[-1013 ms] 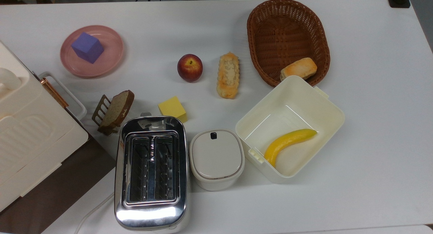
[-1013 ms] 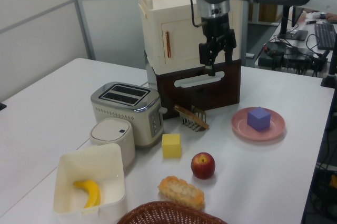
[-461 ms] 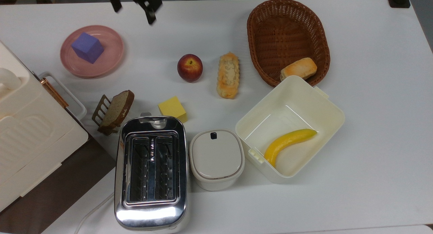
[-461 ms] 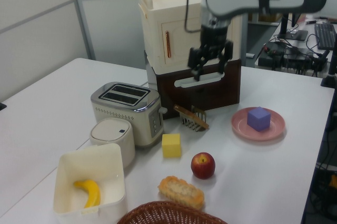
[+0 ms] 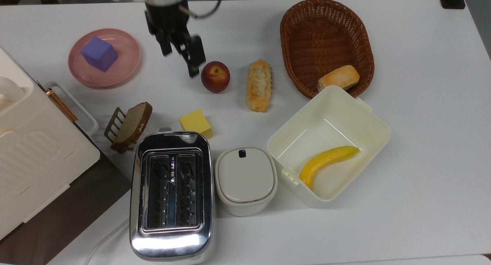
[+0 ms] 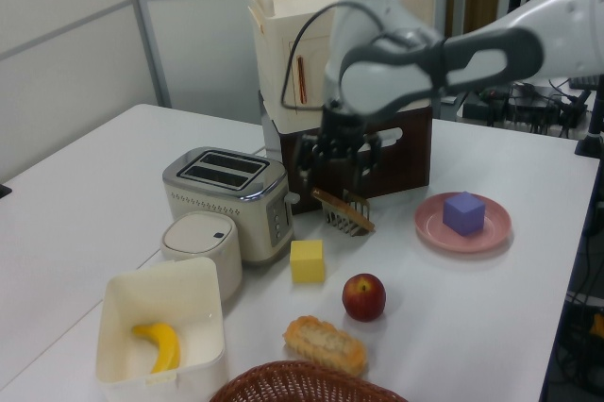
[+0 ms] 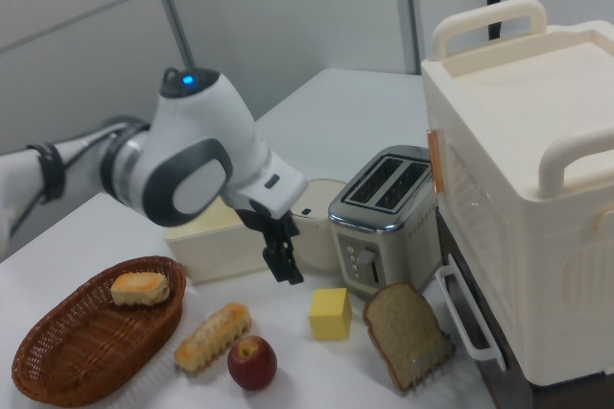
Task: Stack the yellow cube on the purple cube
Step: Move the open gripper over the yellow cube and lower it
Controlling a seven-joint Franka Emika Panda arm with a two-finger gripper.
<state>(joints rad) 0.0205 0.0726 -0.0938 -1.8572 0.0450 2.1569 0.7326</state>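
Note:
The yellow cube (image 5: 195, 122) (image 6: 307, 261) (image 7: 329, 314) rests on the white table just beyond the toaster's end. On a pink plate (image 5: 126, 67) (image 6: 430, 230) at the top view's left sits the purple cube (image 5: 99, 53) (image 6: 463, 212). My gripper (image 5: 180, 58) (image 6: 332, 168) (image 7: 284, 263) hangs open and holds nothing. In the top view it is between the plate and the apple, above and short of the yellow cube. It touches neither cube.
A red apple (image 5: 215, 76) and a bread roll (image 5: 258, 84) lie close to the gripper. A toast slice in a rack (image 5: 130, 123), a chrome toaster (image 5: 170, 192), a lidded pot (image 5: 245, 178), a cream box (image 5: 378, 123) with a banana, and a wicker basket (image 5: 285, 46) surround the yellow cube.
The arm has swung down from the top view's upper edge toward the table's middle, ending beside the apple. The fingers stay apart. Both cubes are where they were.

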